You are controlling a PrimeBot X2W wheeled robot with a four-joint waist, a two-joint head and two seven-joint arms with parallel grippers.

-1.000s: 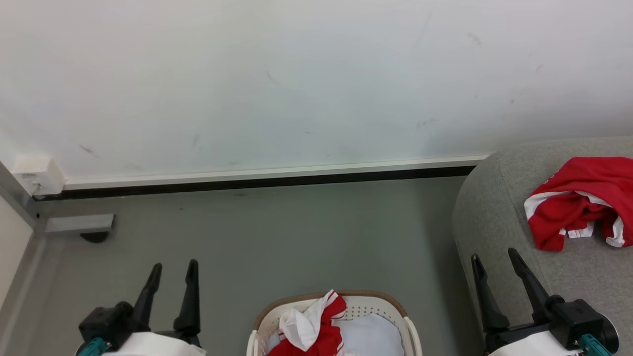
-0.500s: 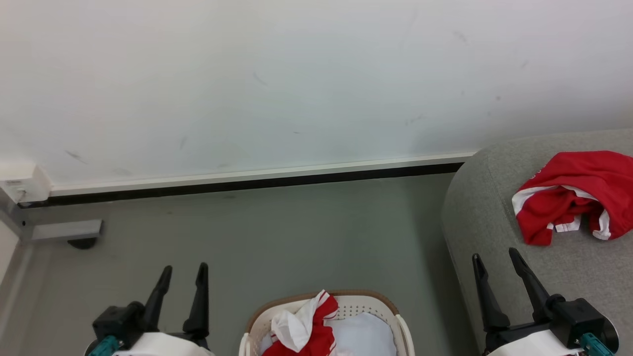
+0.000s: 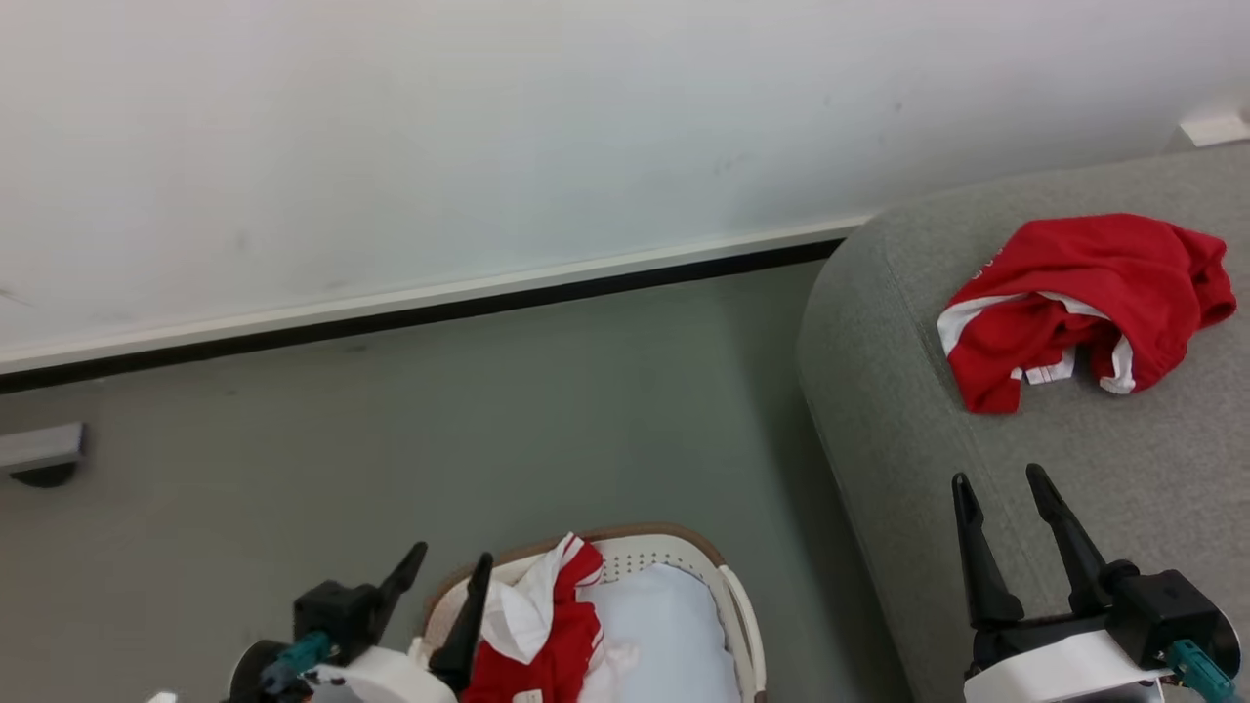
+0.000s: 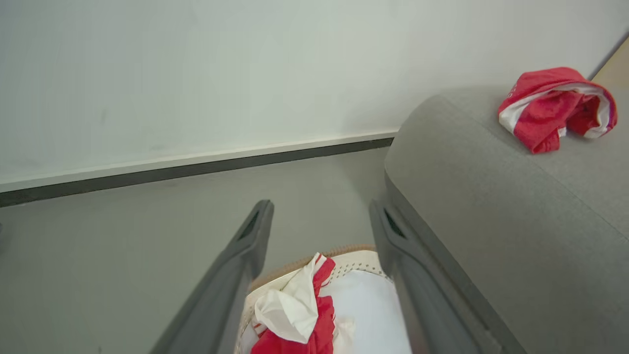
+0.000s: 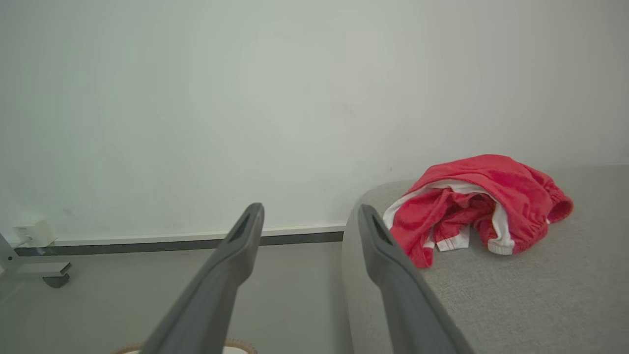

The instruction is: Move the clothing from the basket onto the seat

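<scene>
Both grippers gape empty: left gripper (image 3: 454,553) at seven o'clock, still clear of the red-and-white fabric clothing (image 3: 557,635) in the cream perforated plastic basket (image 3: 734,610); right gripper (image 3: 997,474) at five o'clock over the light-grey fabric sofa (image 3: 879,391).

cloth, plastic and matt surfaces
we see soft red-and-white cloth in the clothing (image 3: 1074,283); the seat (image 3: 879,410) is matt, coarse-woven grey fabric; the basket (image 3: 645,561) is smooth perforated cream plastic; the floor (image 3: 488,410) looks smooth and matt.

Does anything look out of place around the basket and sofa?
Nothing spilled or damaged. One red garment with white trim lies crumpled on the light-grey fabric sofa; another red-and-white garment sits bunched in the cream plastic basket, beside a white pad.
</scene>
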